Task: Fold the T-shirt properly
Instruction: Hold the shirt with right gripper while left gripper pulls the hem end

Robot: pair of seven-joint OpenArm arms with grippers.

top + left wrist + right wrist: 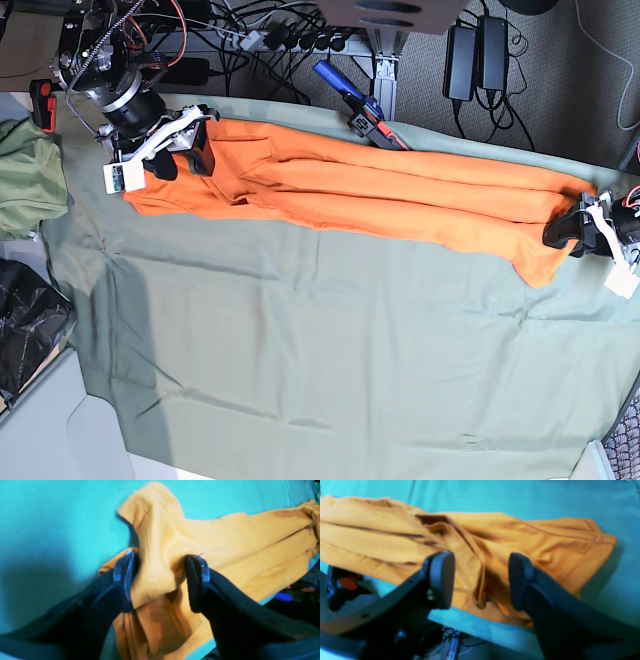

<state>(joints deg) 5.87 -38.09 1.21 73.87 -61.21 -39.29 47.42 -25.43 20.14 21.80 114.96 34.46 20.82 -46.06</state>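
Left gripper (160, 580): jaws wide, a bunched fold of the plain bright orange fabric T-shirt (400, 195) between them. Right gripper (481, 580): jaws spread above the cloth. T-shirt stretched along the far edge of the grey-green table cloth (330, 350).

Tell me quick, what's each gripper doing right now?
Left gripper: jaws wide around a bunched end of the T-shirt.
Right gripper: open, over the other end.
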